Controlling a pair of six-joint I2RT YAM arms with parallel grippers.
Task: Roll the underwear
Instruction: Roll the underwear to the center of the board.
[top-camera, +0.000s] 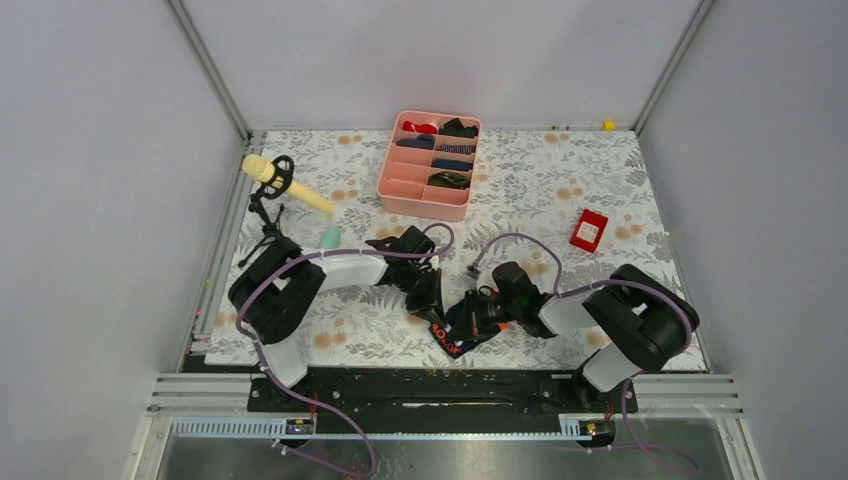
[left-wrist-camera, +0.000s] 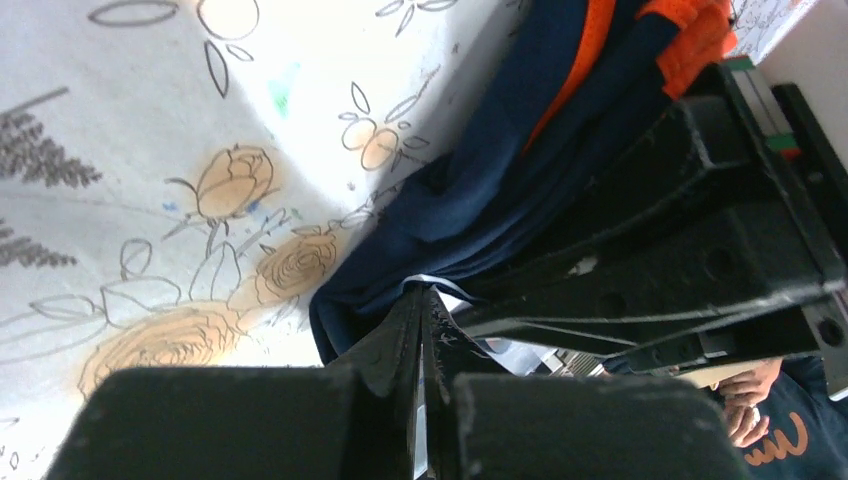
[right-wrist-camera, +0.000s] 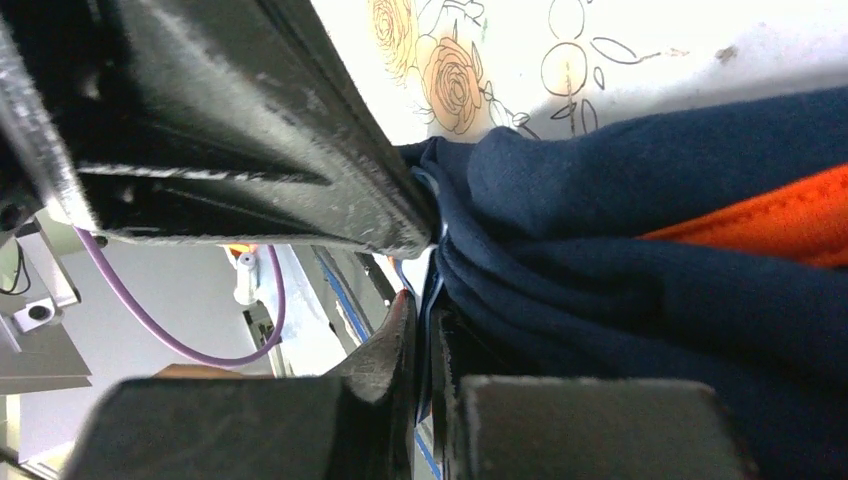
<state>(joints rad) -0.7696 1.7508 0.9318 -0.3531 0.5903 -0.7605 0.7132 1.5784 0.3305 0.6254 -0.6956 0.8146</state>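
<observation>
The underwear (top-camera: 462, 330) is a bunched dark navy cloth with an orange waistband, near the table's front edge between the two grippers. My left gripper (top-camera: 432, 305) is shut on a thin edge of it, as the left wrist view shows at the fingertips (left-wrist-camera: 425, 300) with the navy cloth (left-wrist-camera: 480, 190) beyond. My right gripper (top-camera: 478, 318) is shut on another edge; the right wrist view shows the cloth (right-wrist-camera: 620, 300) pinched between its tips (right-wrist-camera: 430, 320). The two grippers are almost touching each other.
A pink tray (top-camera: 422, 205) with small rolled garments in its compartments stands at the back centre. A red box (top-camera: 588, 230) lies to the right. A yellow tool on a black stand (top-camera: 285, 183) and a small green item (top-camera: 330, 237) are at the left.
</observation>
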